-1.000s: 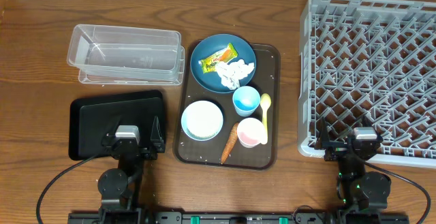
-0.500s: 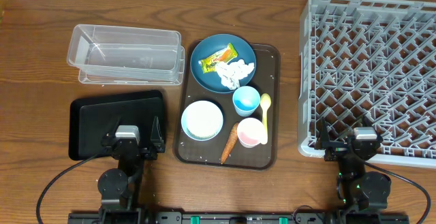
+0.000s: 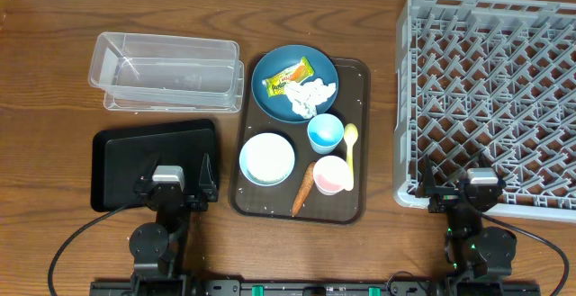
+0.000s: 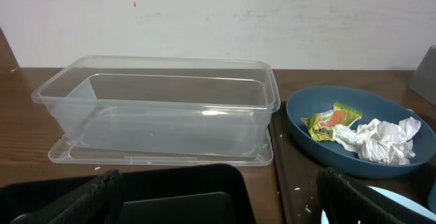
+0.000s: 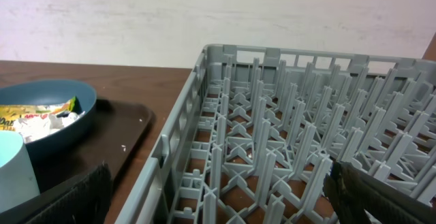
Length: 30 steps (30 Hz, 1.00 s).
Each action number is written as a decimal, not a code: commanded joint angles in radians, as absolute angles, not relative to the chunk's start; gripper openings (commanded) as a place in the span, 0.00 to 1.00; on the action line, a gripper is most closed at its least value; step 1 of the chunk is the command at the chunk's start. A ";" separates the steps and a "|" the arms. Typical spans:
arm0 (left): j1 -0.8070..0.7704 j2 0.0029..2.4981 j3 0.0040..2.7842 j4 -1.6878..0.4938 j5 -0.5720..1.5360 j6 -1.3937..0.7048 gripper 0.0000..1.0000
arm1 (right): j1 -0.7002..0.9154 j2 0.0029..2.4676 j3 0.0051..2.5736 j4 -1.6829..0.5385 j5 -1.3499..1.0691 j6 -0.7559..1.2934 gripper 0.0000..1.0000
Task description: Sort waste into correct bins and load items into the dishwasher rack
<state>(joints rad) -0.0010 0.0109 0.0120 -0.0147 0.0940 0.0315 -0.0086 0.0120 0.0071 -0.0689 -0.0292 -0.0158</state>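
Observation:
On the brown serving tray (image 3: 360, 134) the dark-blue plate (image 3: 270, 69) holds the yellow-green wrapper (image 3: 289, 76) and white tissue (image 3: 311, 95). Below it are the white bowl (image 3: 266, 158), light-blue cup (image 3: 325, 133), pink cup (image 3: 330, 174), yellow spoon (image 3: 350, 151) and carrot (image 3: 303, 188). Rice grains lie scattered on the tray. The clear tub (image 3: 168, 67) and black tray (image 3: 126, 156) are at the left, the grey rack (image 3: 495, 98) at the right. My left gripper (image 3: 171, 181) is open over the black tray's near edge. My right gripper (image 3: 479, 188) is open over the rack's near left corner.
The left wrist view shows the clear tub (image 4: 163, 108), the black tray (image 4: 170, 197) and the plate (image 4: 306, 125) with wrapper (image 4: 327, 120) and tissue (image 4: 385, 139). The right wrist view shows the rack (image 5: 286, 142), the plate (image 5: 41, 118) and the light-blue cup (image 5: 13, 176).

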 commanded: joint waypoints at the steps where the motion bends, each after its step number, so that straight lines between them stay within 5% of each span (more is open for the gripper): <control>1: 0.004 0.004 0.004 -0.059 0.112 0.044 0.92 | -0.003 0.006 0.005 -0.072 -0.027 -0.031 0.99; 30: 0.004 0.072 0.120 -0.127 0.167 -0.100 0.92 | -0.003 0.038 0.079 -0.016 0.025 0.089 0.99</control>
<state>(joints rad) -0.0010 0.0334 0.0544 -0.0895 0.1390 -0.0704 -0.0086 0.0189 0.0200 -0.0093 -0.0242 0.0620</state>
